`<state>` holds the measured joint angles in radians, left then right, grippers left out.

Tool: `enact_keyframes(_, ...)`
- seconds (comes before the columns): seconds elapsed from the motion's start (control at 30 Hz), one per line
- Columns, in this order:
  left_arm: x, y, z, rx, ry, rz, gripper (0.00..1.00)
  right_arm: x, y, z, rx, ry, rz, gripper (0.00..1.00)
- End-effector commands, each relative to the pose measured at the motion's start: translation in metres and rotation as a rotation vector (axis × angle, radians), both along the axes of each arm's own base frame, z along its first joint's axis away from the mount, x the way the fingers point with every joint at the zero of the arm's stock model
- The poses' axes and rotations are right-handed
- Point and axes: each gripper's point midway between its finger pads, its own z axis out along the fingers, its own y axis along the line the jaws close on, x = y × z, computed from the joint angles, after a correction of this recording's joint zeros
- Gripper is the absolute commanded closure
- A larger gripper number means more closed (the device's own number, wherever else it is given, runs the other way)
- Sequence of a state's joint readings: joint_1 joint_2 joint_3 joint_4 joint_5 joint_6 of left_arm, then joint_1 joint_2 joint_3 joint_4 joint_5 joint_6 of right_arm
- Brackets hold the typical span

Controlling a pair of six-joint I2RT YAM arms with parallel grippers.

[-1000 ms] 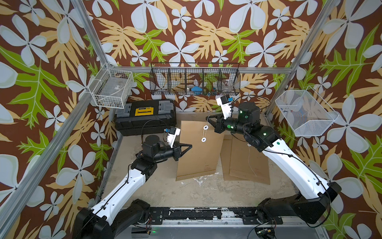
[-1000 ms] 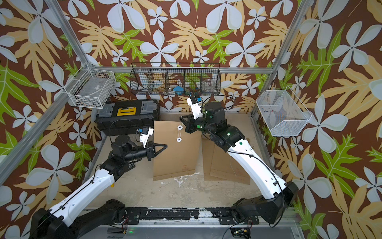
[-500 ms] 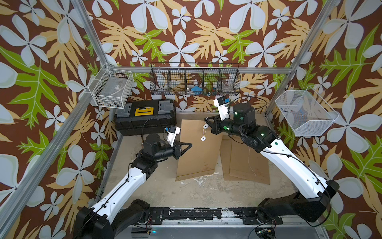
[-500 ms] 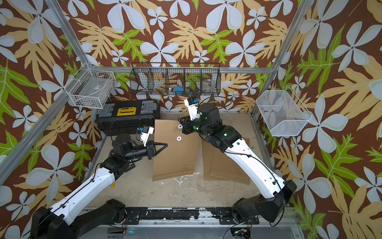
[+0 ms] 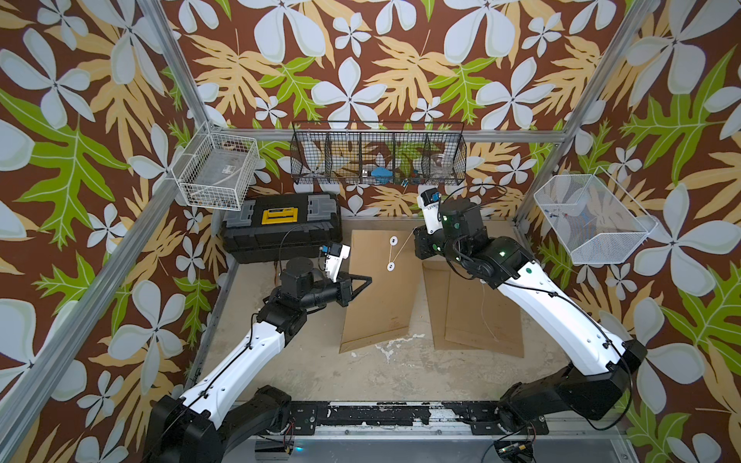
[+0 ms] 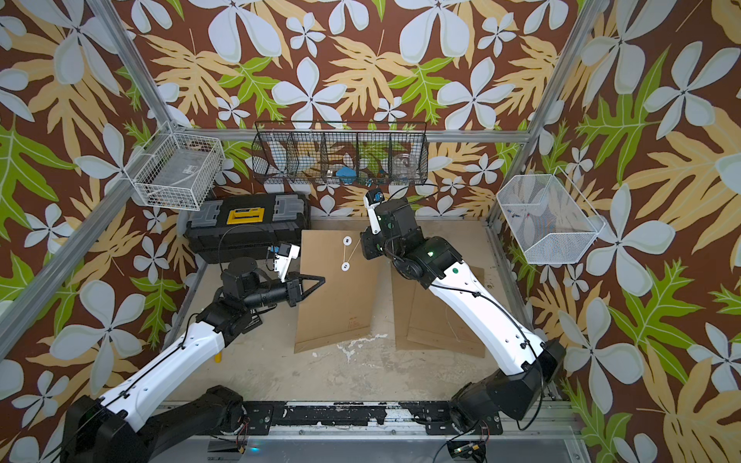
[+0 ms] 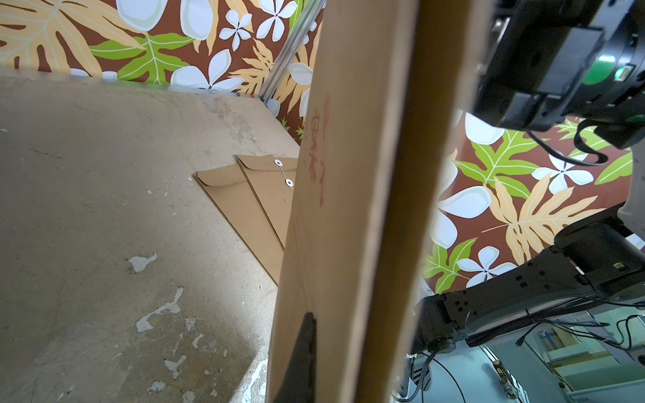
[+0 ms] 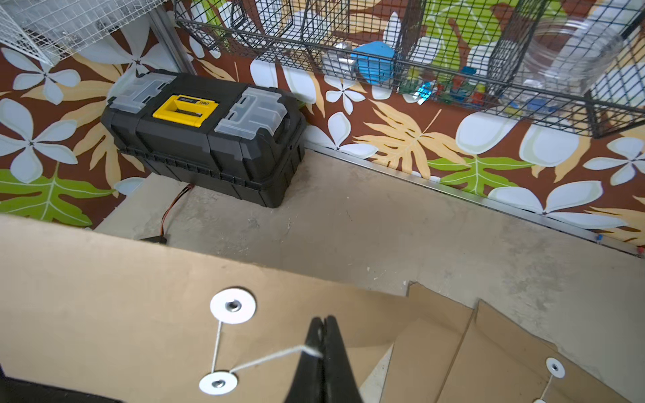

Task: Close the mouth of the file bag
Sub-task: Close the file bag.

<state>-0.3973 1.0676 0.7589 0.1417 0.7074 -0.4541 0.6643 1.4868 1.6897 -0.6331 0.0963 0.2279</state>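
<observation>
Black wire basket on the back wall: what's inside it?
The basket holds a blue object, a clear jar and small colourful bits. The mesh blurs whatever else sits in its other compartments.

Brown floral wallpaper walls [image 5: 361, 60], aluminium frame posts [image 5: 173, 60]; scuffed beige floor [image 5: 361, 377], black toolbox [image 5: 280, 236] at the back

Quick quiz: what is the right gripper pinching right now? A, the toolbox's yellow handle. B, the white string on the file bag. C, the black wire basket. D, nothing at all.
B: in the right wrist view the shut right gripper clamps the white string, which runs to the lower round button on the file bag.
</observation>
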Motion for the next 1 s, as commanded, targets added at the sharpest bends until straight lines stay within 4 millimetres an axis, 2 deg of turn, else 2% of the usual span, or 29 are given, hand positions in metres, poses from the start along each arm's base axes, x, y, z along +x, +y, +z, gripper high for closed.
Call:
enact_keyframes(0.0, -0.001, 0.000, 0.002, 0.008, -0.026, -0.007, 1.00, -0.005, 0.009, -0.001, 0.046, 0.039, 0.077, 1.00)
enact_keyframes(0.23, -0.011, 0.000, 0.005, -0.010, -0.027, -0.038, 1.00, 0.023, -0.015, -0.010, -0.044, 0.019, -0.050, 1.00)
enact_keyframes(0.4, -0.018, -0.001, 0.006, -0.022, -0.020, -0.065, 1.00, 0.030, -0.012, -0.007, -0.037, 0.006, -0.061, 1.00)
enact_keyframes(0.7, -0.019, -0.004, -0.002, -0.018, 0.005, -0.080, 1.00, 0.029, 0.011, 0.004, -0.026, -0.011, -0.027, 1.00)
enact_keyframes(0.97, -0.018, -0.004, -0.013, -0.011, 0.024, -0.075, 1.00, 0.014, 0.053, 0.010, -0.060, -0.033, 0.044, 1.00)
